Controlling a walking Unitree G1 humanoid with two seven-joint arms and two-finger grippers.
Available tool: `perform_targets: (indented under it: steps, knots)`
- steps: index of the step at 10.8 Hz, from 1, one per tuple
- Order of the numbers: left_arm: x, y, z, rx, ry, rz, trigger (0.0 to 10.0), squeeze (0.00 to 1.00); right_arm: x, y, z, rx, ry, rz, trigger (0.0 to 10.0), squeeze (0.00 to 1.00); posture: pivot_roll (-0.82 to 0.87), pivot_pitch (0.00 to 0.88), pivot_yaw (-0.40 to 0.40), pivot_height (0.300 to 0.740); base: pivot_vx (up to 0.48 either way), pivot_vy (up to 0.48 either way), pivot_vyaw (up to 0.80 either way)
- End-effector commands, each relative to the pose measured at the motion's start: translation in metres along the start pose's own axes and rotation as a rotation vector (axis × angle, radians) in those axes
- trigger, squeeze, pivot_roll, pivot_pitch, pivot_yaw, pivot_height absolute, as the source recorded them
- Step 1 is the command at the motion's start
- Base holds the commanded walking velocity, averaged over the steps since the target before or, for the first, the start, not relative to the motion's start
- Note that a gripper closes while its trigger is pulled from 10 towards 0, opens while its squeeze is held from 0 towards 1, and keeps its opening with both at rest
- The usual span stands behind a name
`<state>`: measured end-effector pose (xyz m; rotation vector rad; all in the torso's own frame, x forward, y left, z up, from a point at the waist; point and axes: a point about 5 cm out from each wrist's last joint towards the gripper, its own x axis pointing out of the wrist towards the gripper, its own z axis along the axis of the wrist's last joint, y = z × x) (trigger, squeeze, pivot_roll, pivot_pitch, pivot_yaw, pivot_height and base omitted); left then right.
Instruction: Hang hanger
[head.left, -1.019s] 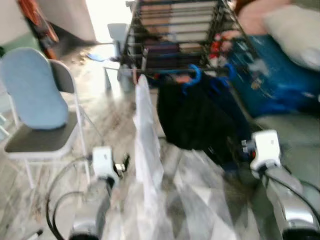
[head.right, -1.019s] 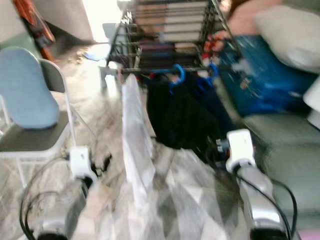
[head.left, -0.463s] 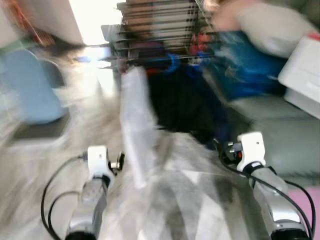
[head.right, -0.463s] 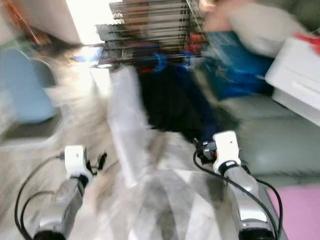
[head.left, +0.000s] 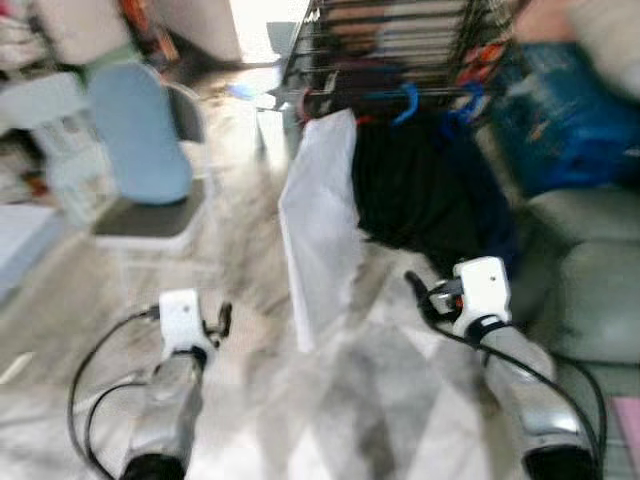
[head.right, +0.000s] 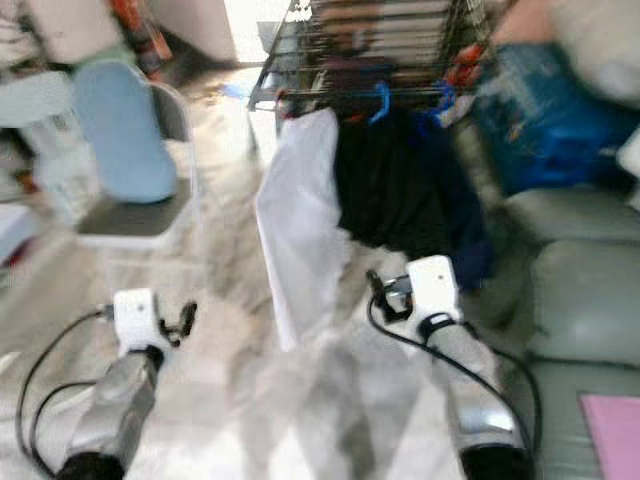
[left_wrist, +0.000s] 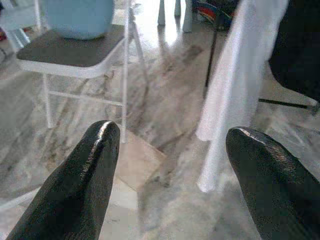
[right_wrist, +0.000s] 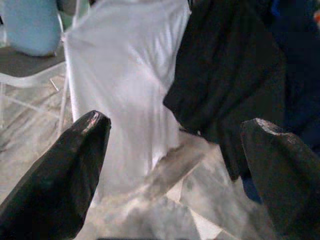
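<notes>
Straight ahead of the spread-fingered left gripper (left_wrist: 167, 165): bare marble floor (left_wrist: 165, 100), bounded by a chair (left_wrist: 75, 45) to its left and a hanging white garment (left_wrist: 235, 95) to its right. Ahead of the spread-fingered right gripper (right_wrist: 175, 165): blocked by white garment and black garment (right_wrist: 230, 75), hung side by side from the rack (head.left: 400, 40).

Camera swung toward the robot's left between frames: the whole scene slid right, so that is head motion, not objects moving. The blue-backed chair (head.left: 150, 140) stayed in frame and slid right, clearer after blurring half a second before, and clutter on the far left came into view. The white box on the right dropped out of frame. The white garment (head.left: 320, 230) and dark garment (head.left: 425, 185) sat further right in frame. Motion blur eased. The left gripper (left_wrist: 170, 165) and right gripper (right_wrist: 175, 165) kept roughly their frame positions.
</notes>
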<state>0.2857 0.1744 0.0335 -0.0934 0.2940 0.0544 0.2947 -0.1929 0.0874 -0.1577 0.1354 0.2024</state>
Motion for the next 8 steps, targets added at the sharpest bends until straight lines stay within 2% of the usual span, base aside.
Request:
perform_targets:
  steps: [1, 4, 8]
  knots:
    - [0.0, 0.003, -0.003, 0.011, 0.009, 0.01, 10.0, 0.0, 0.001, 0.003, 0.0, 0.014, -0.004, 0.001, 10.0, 0.0, -0.24, 0.0, 0.115, 0.74, 0.0, 0.0, 0.0]
    - [0.002, 0.004, -0.003, 0.001, -0.003, 0.012, 10.0, 0.0, 0.007, 0.015, -0.002, 0.025, -0.001, 0.034, 10.0, 0.0, -0.23, 0.0, 0.105, 0.74, 0.0, 0.0, 0.0]
    - [0.005, -0.001, 0.006, -0.022, -0.054, 0.002, 10.0, 0.0, 0.013, 0.015, -0.001, 0.007, 0.001, 0.067, 10.0, 0.0, -0.21, 0.0, 0.071, 0.74, 0.0, 0.0, 0.0]
